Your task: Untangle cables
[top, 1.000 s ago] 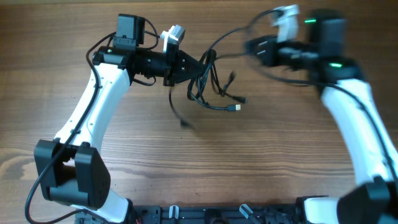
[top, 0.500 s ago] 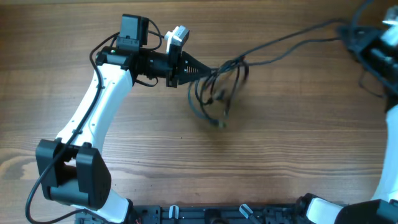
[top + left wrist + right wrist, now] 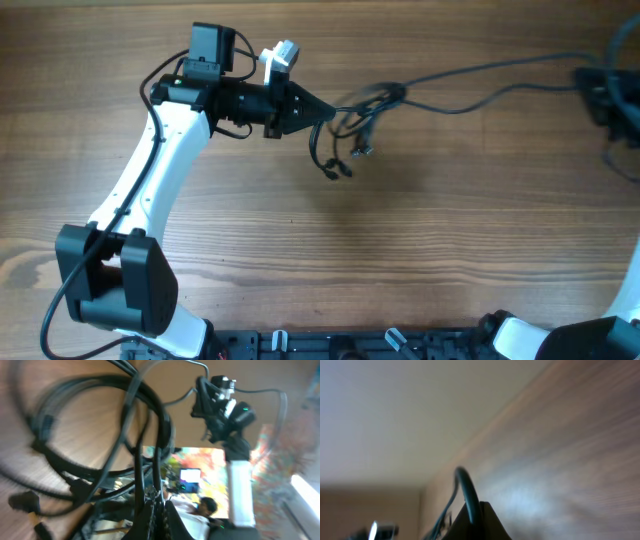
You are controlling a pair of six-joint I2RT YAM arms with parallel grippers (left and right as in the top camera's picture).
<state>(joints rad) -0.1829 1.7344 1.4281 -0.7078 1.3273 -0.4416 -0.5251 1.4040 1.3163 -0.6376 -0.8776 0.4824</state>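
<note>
With my left tool (image 3: 322,107) clamped on the cables (image 3: 352,110) over the worktop (image 3: 400,250), my right tool (image 3: 476,511), blurry but apparently clenched on one strand (image 3: 464,482), has swung far right, pulling that strand out long, so the knot looks looser.

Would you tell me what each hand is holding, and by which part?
Left hand: the cables, gripped at the tangle. Right hand: one strand stretched out from that tangle, far along it.

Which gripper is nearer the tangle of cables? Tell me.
Left. The left gripper is shut on the cables right at the tangle; the right gripper is far off to the right, gripping one stretched strand.
</note>
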